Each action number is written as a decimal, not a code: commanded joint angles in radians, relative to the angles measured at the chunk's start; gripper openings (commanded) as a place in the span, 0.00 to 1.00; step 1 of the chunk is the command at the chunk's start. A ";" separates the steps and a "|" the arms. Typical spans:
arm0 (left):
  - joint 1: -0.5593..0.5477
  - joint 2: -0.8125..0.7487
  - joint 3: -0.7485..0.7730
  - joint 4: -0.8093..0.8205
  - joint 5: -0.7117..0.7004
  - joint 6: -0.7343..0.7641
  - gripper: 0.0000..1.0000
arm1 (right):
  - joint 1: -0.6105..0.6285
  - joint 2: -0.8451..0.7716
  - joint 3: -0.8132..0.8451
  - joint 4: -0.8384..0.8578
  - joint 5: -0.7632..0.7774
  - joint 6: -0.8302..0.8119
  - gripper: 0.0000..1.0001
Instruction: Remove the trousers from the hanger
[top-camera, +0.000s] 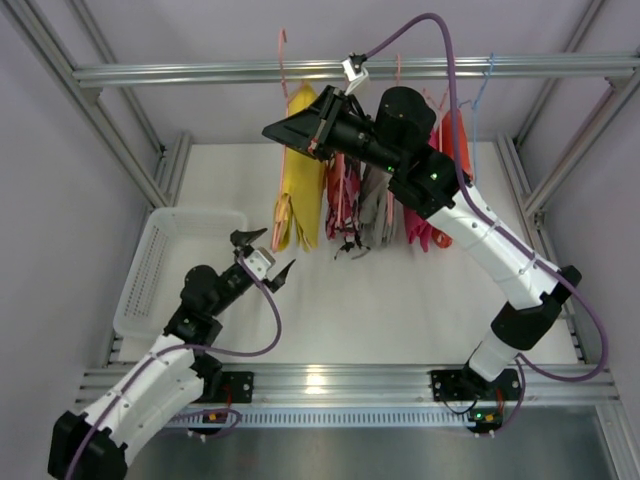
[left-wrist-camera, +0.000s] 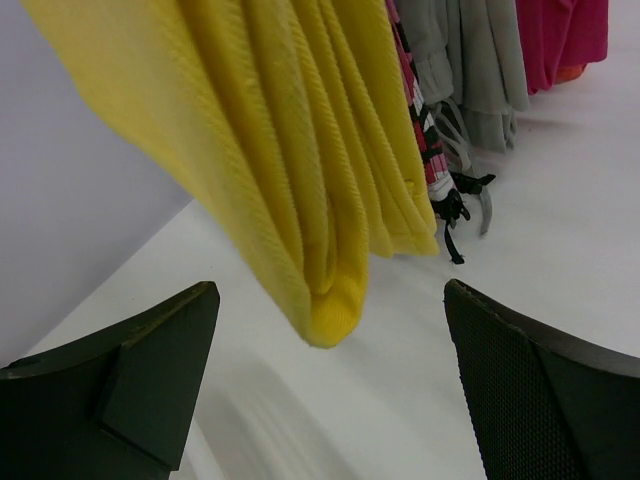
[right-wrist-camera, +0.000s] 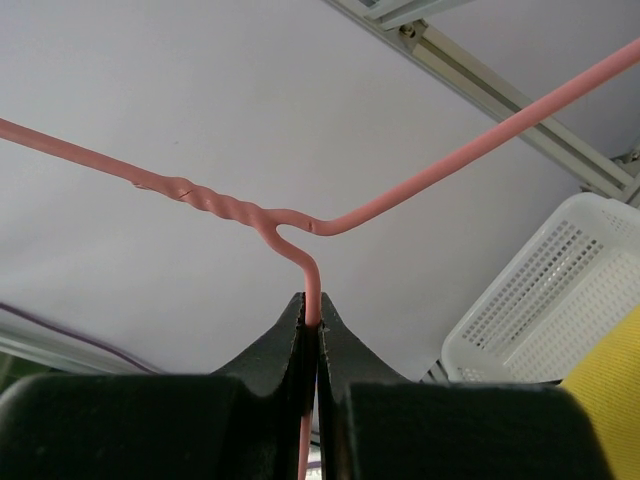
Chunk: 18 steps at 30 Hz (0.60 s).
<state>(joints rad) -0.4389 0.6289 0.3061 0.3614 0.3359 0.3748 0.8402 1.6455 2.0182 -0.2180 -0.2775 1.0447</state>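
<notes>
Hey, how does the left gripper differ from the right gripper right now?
The left gripper is open and empty; the right gripper is shut on the pink hanger wire. The left gripper sits low, facing the bottom end of the yellow trousers; the right gripper is high up near the top rail. Both have black fingers.

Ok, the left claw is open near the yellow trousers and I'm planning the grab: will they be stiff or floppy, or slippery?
Probably floppy: the yellow trousers hang in soft folds that droop to a rounded end. The ribbed weave looks grippy rather than slippery. Several layers are folded together, so they would likely squash in a grip.
</notes>
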 joint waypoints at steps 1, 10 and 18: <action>-0.079 0.064 0.025 0.186 -0.190 0.065 0.99 | -0.009 -0.052 0.071 0.181 0.006 -0.034 0.00; -0.129 0.161 0.094 0.272 -0.365 0.004 0.99 | -0.010 -0.073 0.034 0.178 0.000 -0.049 0.00; -0.129 0.065 0.108 0.203 -0.368 -0.008 0.99 | -0.012 -0.079 0.005 0.190 -0.009 -0.041 0.00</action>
<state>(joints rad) -0.5648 0.7151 0.3637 0.5220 -0.0139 0.3904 0.8402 1.6428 2.0041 -0.2123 -0.2779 1.0416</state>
